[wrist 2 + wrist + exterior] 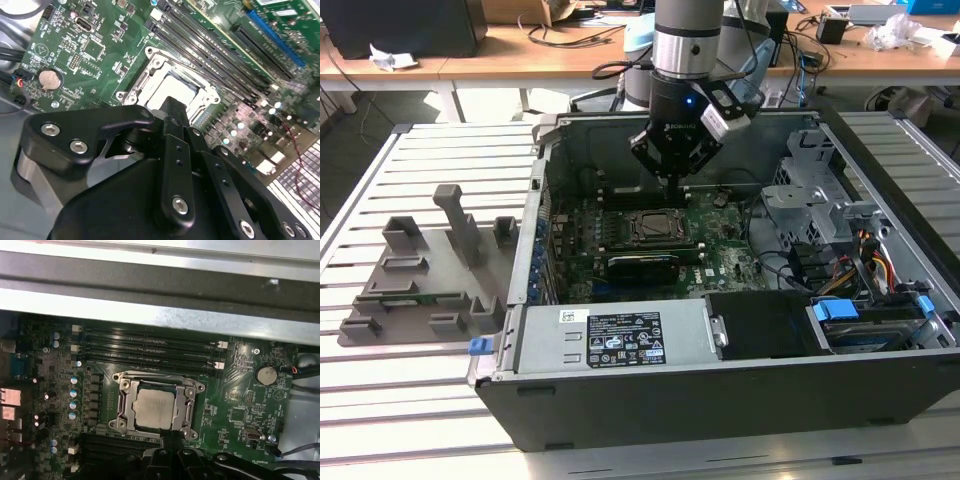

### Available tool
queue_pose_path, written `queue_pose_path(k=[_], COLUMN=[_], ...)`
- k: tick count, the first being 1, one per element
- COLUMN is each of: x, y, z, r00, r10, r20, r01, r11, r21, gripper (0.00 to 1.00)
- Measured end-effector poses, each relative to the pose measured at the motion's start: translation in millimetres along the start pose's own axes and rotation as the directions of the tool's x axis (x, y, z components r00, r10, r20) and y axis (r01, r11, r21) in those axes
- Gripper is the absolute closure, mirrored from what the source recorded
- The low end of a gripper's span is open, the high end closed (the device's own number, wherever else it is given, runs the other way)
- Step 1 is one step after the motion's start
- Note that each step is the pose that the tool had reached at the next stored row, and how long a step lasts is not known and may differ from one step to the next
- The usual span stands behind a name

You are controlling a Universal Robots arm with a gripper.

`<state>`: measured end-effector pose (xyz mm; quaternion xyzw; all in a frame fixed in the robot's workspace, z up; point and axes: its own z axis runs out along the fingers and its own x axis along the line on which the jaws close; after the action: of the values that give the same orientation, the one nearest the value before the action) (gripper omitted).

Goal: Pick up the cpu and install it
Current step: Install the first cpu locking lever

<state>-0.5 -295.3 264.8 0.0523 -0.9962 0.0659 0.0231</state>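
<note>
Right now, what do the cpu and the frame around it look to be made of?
The cpu looks like metal with a dull silver-grey brushed top, reflecting light softly. The socket frame around it looks like bright bare metal, probably steel, with shiny glinting edges.

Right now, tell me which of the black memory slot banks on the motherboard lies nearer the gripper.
The bank just beside the gripper in the first wrist view; the other bank lies beyond the cpu, against the case wall.
</note>
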Motion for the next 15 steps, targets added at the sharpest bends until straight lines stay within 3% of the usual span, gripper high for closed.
queue_pose_path(k=[5,9,12,15], x=[1.0,2.3,2.7,2.8], y=[-2.4,-5.6,-6.6,-6.7], z=[-18.4,-43.1,-50.8,-52.0], r00=[1.0,1.0,1.0,1.0], r10=[0.0,0.001,0.001,0.001], r20=[-0.0008,-0.0026,-0.0032,-0.0029], r01=[0.0,-0.001,-0.001,-0.001], r11=[1.0,0.9997,0.9996,0.9996], r21=[0.007,0.0231,0.0291,0.0281], gripper=[0.89,0.89,0.89,0.89])
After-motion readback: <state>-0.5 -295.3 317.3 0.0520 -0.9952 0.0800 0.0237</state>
